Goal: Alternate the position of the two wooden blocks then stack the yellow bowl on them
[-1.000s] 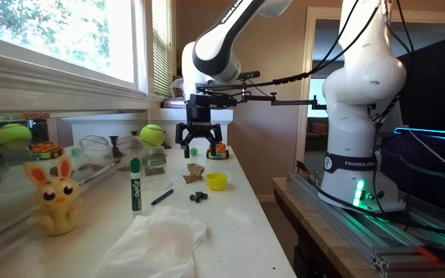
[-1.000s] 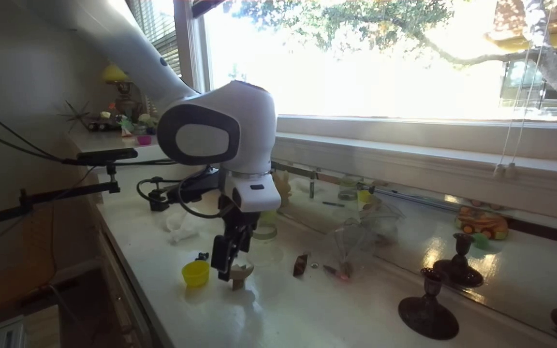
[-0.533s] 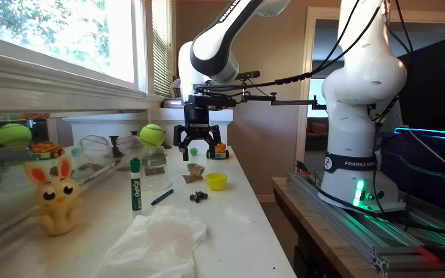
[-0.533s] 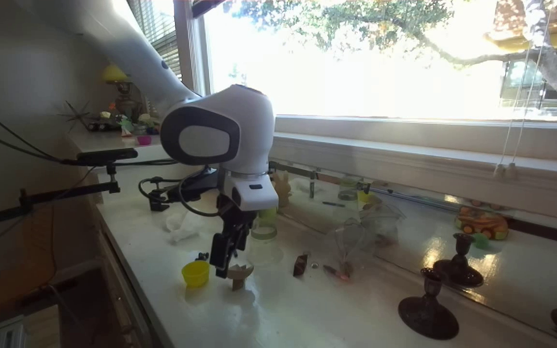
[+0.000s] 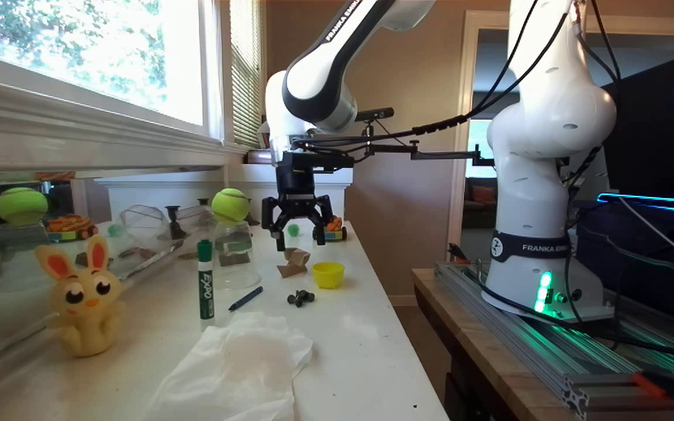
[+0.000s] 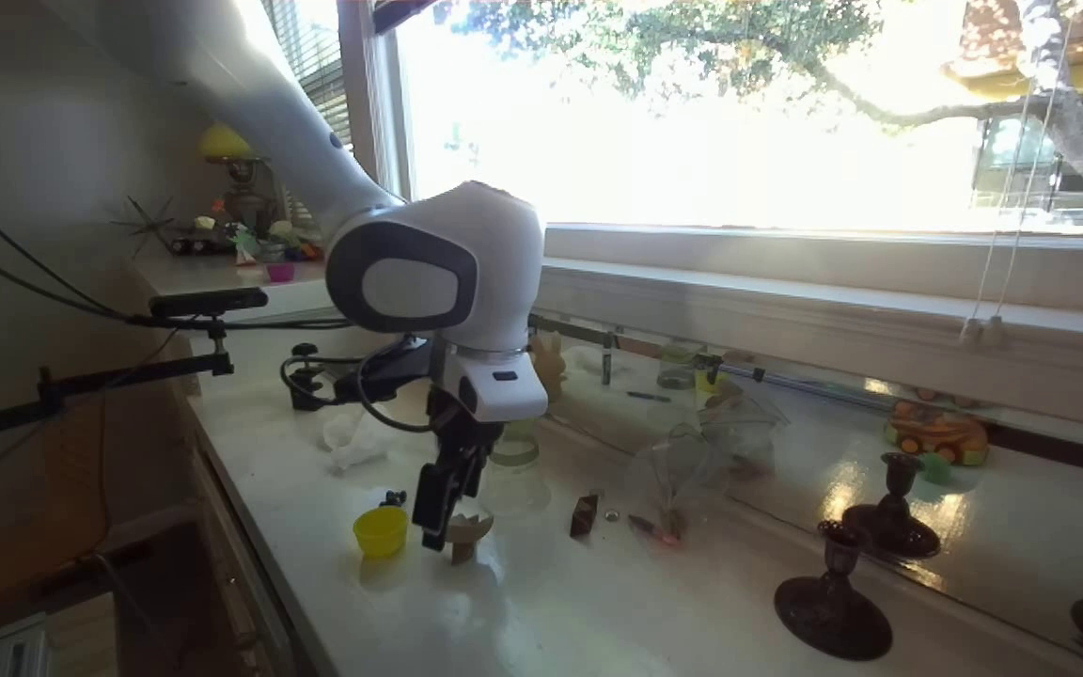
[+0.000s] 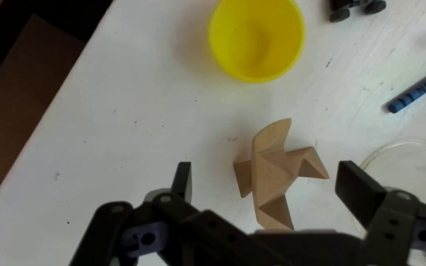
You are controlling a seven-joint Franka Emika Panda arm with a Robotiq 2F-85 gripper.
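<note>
In an exterior view, there's the Franka Panda arm (image 5: 547, 134), forearm (image 5: 313, 73) slanting down from the top edge, wrist (image 5: 279, 111) bent so the gripper (image 5: 301, 241) points straight at the white countertop (image 5: 366, 351), fingers (image 5: 280, 241) spread wide! Below them sit two wooden blocks (image 5: 294, 262), one on the other, and just beside them the yellow bowl (image 5: 329, 275), upright.

In an exterior view, the forearm drops in from the upper left, the wrist folds downward, and the gripper hangs with a slight lean, overlapping the blocks in the frame. Look at that upper block (image 6: 470, 528): it spreads sideways, tips turned up, over the narrow-looking lower block (image 6: 463, 552), the bowl off to their left.

Wrist view: the crossed pair sits between the parted fingers, clear of both, closer to the right-hand one in the frame. The upper block's long axis runs top to bottom here, both tips hooking right; the lower one crosses it, left to right with a small upward tilt, roughly along the line between the fingers. The bowl shows its mouth, partly cut off by the top edge.
</note>
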